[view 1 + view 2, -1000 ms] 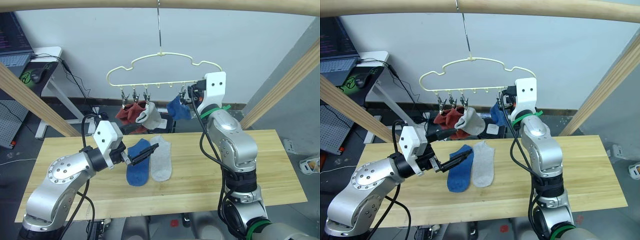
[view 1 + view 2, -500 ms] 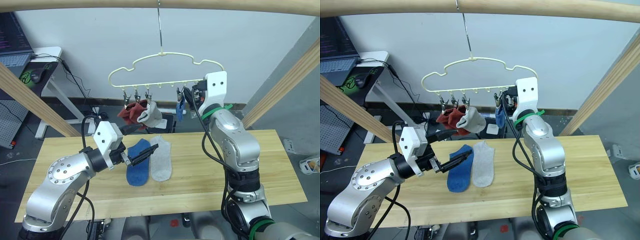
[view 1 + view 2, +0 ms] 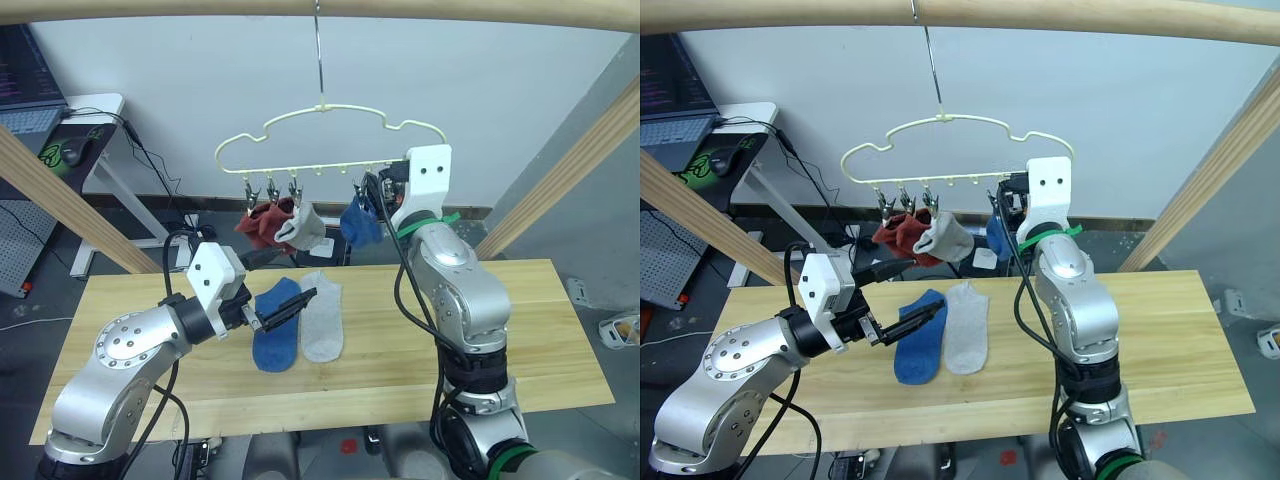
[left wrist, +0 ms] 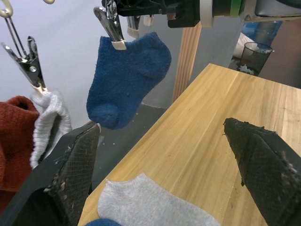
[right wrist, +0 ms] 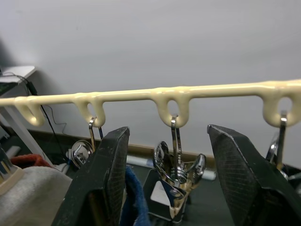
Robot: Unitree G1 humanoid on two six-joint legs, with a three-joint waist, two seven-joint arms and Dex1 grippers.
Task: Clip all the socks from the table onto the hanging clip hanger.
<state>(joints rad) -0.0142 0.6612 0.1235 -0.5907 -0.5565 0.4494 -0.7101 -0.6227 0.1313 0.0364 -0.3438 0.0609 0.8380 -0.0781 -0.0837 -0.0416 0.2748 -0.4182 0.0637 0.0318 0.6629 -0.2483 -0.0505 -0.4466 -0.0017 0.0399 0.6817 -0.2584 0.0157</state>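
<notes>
The pale yellow clip hanger (image 3: 325, 108) hangs by its hook from the top pole. Clipped to it from the left are two rust red socks (image 3: 258, 222), a light grey sock (image 3: 305, 228) and a blue sock (image 3: 360, 222). My right gripper (image 3: 376, 190) is open, level with the clips beside the hanging blue sock (image 5: 134, 197). An empty silver clip (image 5: 178, 165) hangs between its fingers. A blue sock (image 3: 277, 330) and a light grey sock (image 3: 323, 318) lie side by side on the table (image 3: 560, 330). My left gripper (image 3: 288, 309) hovers open well above the table, holding nothing.
Round wooden frame poles run across the top (image 3: 200, 8) and slant down at the left (image 3: 60, 195) and right (image 3: 575, 160). A desk with a laptop (image 3: 60, 120) stands behind at the left.
The hanging blue sock has swung from edge-on back to facing flat, and the hanger has swayed slightly. My right gripper has shifted a little left. The left arm has not moved.
</notes>
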